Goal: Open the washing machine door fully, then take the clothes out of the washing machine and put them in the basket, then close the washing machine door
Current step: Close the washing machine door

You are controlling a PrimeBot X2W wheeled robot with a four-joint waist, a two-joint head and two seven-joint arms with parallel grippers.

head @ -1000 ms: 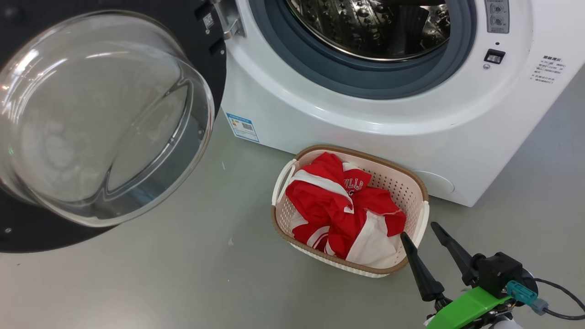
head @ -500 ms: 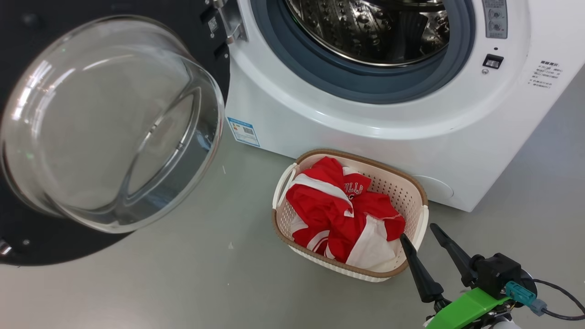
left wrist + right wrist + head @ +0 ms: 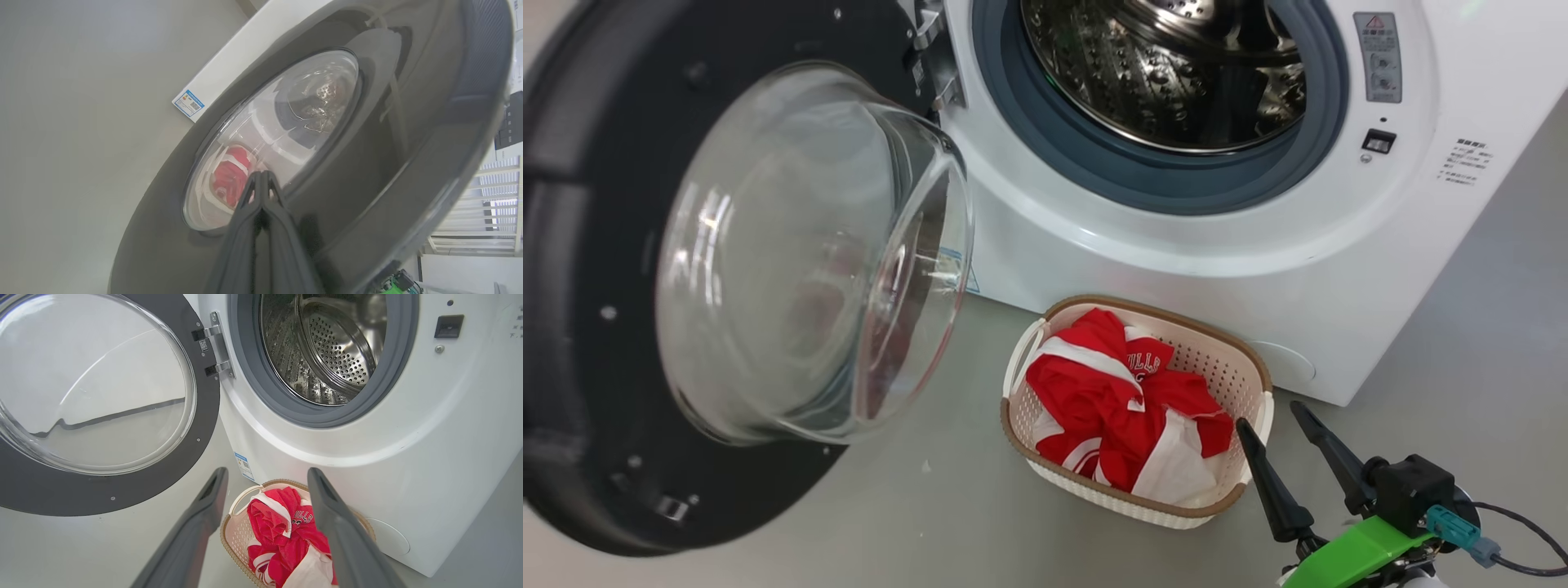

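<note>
Part-open washing machine door [image 3: 800, 261]; clothes [image 3: 1111, 400] piled in basket [image 3: 1217, 359].
My left gripper [image 3: 261, 174] is pinched together, tips at the glass edge on the door's outer face; my right gripper [image 3: 1267, 413] is spread wide w/ nothing btwn, just beside the basket's near rim; basket sits close to the washing machine [image 3: 1176, 245] front; bare floor [image 3: 931, 523] btwn door edge & basket.

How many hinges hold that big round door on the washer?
2: an upper hinge and a lower hinge, one above the other between the washing machine door and the gasket. None seems hidden.
</note>
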